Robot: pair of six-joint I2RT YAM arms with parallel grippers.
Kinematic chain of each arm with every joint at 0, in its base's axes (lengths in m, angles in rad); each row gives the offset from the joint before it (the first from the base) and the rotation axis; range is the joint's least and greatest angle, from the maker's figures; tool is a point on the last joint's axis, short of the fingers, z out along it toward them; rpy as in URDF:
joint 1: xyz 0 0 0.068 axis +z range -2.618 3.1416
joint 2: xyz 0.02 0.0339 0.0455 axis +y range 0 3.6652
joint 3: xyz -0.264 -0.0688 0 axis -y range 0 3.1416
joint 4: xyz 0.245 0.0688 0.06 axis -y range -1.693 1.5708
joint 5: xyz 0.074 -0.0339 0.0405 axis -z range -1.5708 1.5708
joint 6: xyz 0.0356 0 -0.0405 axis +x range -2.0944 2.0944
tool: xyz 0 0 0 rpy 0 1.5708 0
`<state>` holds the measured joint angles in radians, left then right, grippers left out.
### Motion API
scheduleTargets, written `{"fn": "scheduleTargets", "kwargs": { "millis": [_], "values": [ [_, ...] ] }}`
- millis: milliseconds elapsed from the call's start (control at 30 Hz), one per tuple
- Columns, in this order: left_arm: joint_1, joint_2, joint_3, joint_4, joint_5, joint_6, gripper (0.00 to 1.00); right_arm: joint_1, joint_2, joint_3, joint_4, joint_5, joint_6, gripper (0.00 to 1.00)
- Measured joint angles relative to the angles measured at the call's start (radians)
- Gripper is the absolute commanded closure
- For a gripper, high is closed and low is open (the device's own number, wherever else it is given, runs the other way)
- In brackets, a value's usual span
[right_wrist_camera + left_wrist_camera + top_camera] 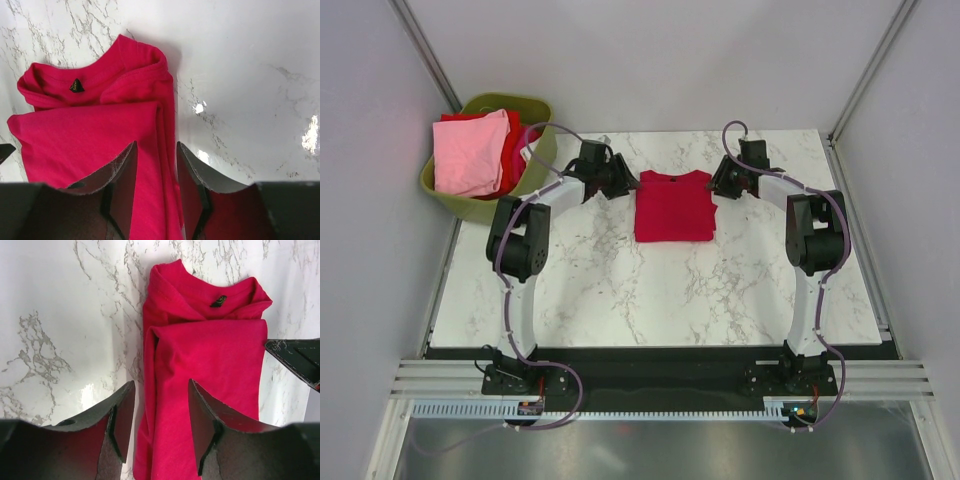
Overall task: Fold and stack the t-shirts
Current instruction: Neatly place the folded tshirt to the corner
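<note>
At the far left, the olive basket [428,180] holds a light pink t-shirt [470,155] over a red one [515,148], off the counter [620,290]. The left pincer [618,180] stands wide apart, gripping nothing, its jaws straddling the left folded edge of the crimson t-shirt [674,208]. That shirt lies at the counter's middle, folded to a rectangle with its collar and neck label [218,301] on the far side. It looks light, limp and apt to slide or unfold. A pinch through all layers at each side edge near the collar seems safest. The right pincer [722,183] is parted somewhat less, empty, astride the right edge.
</note>
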<state>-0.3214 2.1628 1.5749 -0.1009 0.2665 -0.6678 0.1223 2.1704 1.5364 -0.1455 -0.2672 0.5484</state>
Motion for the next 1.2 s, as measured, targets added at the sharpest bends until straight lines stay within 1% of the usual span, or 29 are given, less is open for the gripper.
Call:
{"fn": "scheduleTargets", "kwargs": {
  "millis": [100, 200, 233, 300, 333, 400, 433, 467, 500, 667, 800, 900, 1100, 1133, 1167, 1200],
  "values": [
    [-0.001, 0.016, 0.008, 0.002, 0.006, 0.0, 0.47, 0.0, 0.0, 0.0, -0.01, 0.002, -0.005, 0.58],
    [-0.001, 0.028, 0.009, 0.001, 0.007, 0.0, 0.46, 0.0, 0.004, 0.0, -0.023, 0.002, -0.014, 0.64],
    [-0.001, 0.03, 0.009, 0.0, 0.006, 0.0, 0.46, 0.0, 0.006, 0.0, -0.029, 0.002, -0.018, 0.69],
    [-0.001, 0.03, 0.009, 0.0, 0.005, 0.0, 0.45, 0.0, 0.014, 0.002, -0.047, 0.002, -0.026, 0.74],
    [-0.001, 0.03, 0.009, 0.001, 0.004, 0.0, 0.45, 0.0, 0.019, 0.002, -0.051, 0.0, -0.025, 0.79],
    [-0.001, 0.029, 0.003, 0.008, 0.002, 0.0, 0.45, 0.0, 0.02, 0.006, -0.06, -0.001, -0.032, 0.85],
    [-0.001, 0.026, -0.005, 0.01, 0.0, 0.0, 0.45, 0.0, 0.02, 0.007, -0.066, -0.002, -0.034, 0.93],
    [-0.001, 0.024, -0.014, 0.012, -0.003, 0.0, 0.45, 0.0, 0.02, 0.007, -0.069, -0.002, -0.037, 0.98],
    [-0.001, 0.022, -0.025, 0.017, -0.003, 0.0, 0.45, 0.0, 0.02, 0.01, -0.075, -0.002, -0.041, 1.0],
    [-0.001, 0.017, -0.065, 0.029, -0.004, 0.0, 0.45, -0.004, 0.021, 0.036, -0.114, -0.005, -0.052, 1.0],
    [-0.001, 0.005, -0.081, 0.029, -0.005, 0.0, 0.45, -0.04, 0.021, 0.055, -0.15, -0.019, -0.066, 1.0],
    [-0.002, -0.012, -0.087, 0.031, -0.005, 0.0, 0.45, -0.107, 0.021, 0.065, -0.182, -0.025, -0.075, 1.0],
    [-0.002, -0.037, -0.088, 0.05, -0.006, 0.0, 0.46, -0.321, 0.021, 0.118, -0.253, 0.026, -0.089, 1.0],
    [-0.002, -0.04, -0.089, 0.052, -0.007, 0.0, 0.46, -0.353, 0.02, 0.132, -0.262, 0.04, -0.09, 0.91],
    [-0.002, -0.044, -0.091, 0.053, -0.008, 0.0, 0.46, -0.381, 0.019, 0.145, -0.268, 0.051, -0.086, 0.75],
    [-0.002, -0.047, -0.094, 0.054, -0.011, 0.0, 0.45, -0.406, 0.016, 0.158, -0.274, 0.067, -0.078, 0.51]
  ]
}}
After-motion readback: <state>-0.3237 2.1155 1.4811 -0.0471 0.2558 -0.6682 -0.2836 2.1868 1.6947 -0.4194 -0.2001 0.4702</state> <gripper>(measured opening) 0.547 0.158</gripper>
